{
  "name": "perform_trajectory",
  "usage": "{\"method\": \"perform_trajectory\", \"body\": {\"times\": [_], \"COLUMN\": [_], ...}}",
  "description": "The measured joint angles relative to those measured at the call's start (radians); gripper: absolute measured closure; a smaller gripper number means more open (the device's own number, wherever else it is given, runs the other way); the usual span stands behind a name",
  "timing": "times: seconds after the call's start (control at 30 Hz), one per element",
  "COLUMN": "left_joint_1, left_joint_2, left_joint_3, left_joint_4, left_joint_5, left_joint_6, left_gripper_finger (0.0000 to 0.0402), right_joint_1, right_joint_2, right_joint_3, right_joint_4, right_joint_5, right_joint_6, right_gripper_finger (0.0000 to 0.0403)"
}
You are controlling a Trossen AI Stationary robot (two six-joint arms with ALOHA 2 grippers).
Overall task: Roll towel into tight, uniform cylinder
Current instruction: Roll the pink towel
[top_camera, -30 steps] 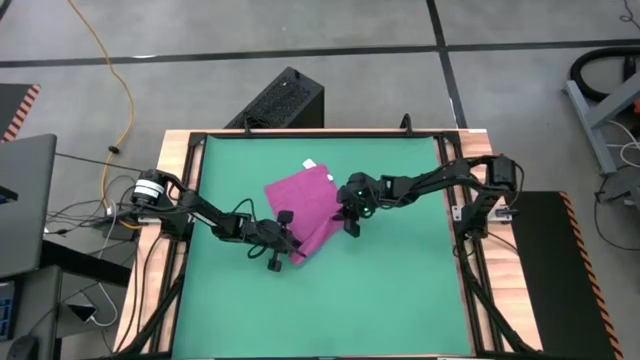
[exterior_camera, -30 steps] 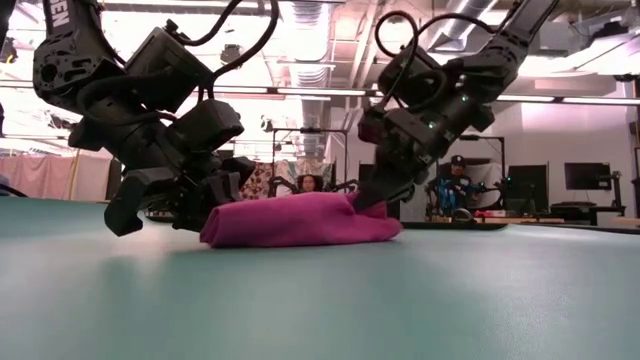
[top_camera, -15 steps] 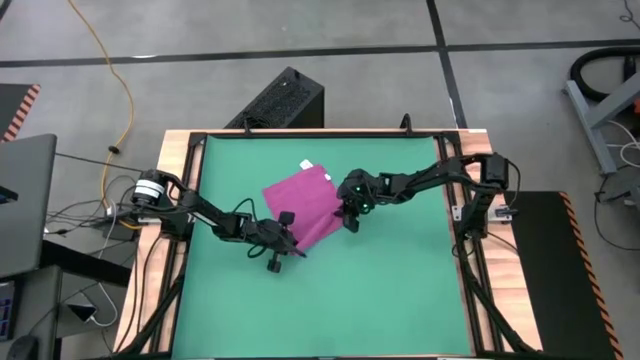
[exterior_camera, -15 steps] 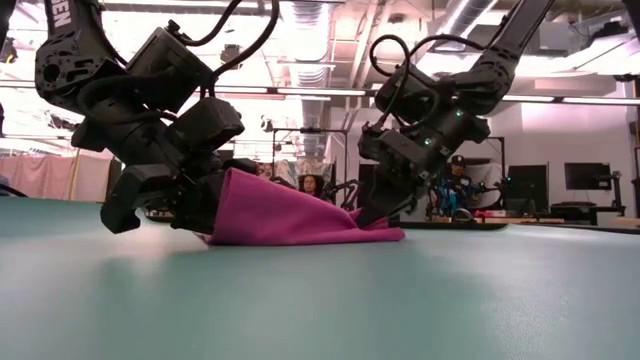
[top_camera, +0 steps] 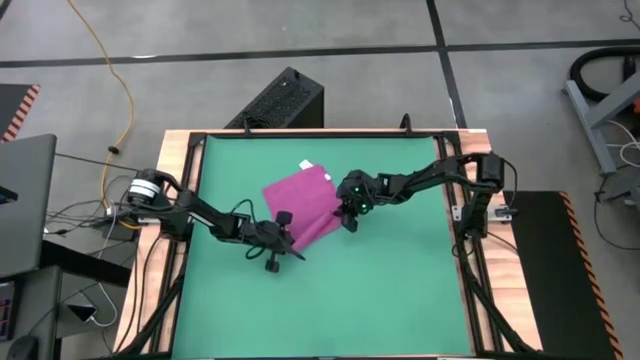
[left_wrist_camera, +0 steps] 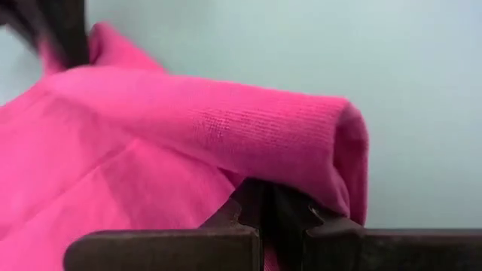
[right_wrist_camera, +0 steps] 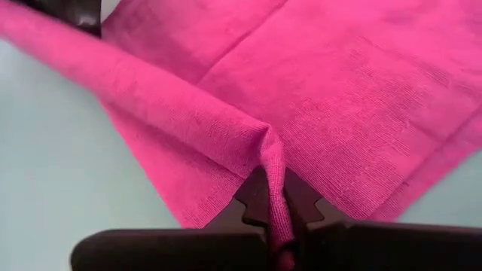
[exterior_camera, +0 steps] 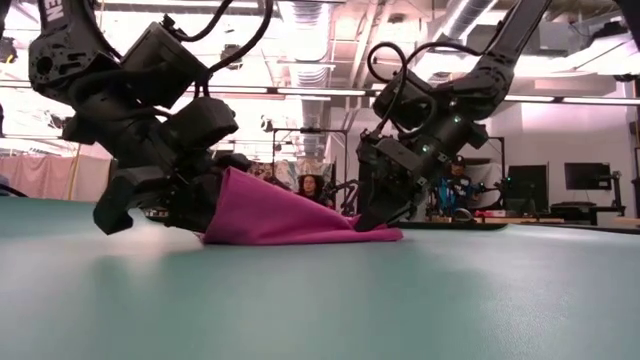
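- Towel point(top_camera: 300, 202) near middle of green-matted desk point(top_camera: 400, 290), slightly toward far edge; white tag point(top_camera: 309, 165) at far corner.
- Left end effector point(top_camera: 283, 240) pinching near corner fold; right end effector point(top_camera: 347, 214) pinching right-hand corner.
- Lifted near edge slanting, left end closer to front edge.
- Advice: keep both pinches level, equal tension, first turn tight.

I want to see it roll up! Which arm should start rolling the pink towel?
Probably both: the left tool pinches the towel edge low by the mat, and so does the right tool.
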Motion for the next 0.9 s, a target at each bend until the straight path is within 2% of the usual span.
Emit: {"method": "perform_trajectory", "body": {"times": [0.23,0.47,0.73,0.8,0.9], "left_joint_1": [-0.036,-0.078,-0.207,-0.245,-0.27], "left_joint_2": [-0.201,-0.402,-0.585,-0.583,-0.494], "left_joint_3": [-0.002,0.0,0.0,-0.004,0.003], "left_joint_4": [-0.262,-0.419,-0.381,-0.319,-0.288], "left_joint_5": [-0.165,-0.226,-0.322,-0.33,-0.354], "left_joint_6": [-0.022,-0.088,-0.157,-0.153,-0.112], "left_gripper_finger": [0.0401,0.0401,0.0401,0.0402,0.0402], "right_joint_1": [0.013,0.012,0.013,0.014,0.014], "right_joint_2": [0.0,0.0,0.0,0.0,0.001], "right_joint_3": [0.0,0.0,-0.001,-0.001,-0.001], "right_joint_4": [-0.007,-0.007,-0.008,-0.008,-0.008], "right_joint_5": [0.004,-0.001,-0.001,-0.001,-0.001], "right_joint_6": [-0.005,-0.009,-0.011,-0.011,-0.011], "right_gripper_finger": [0.0379,0.0377,0.0376,0.0377,0.0376]}}
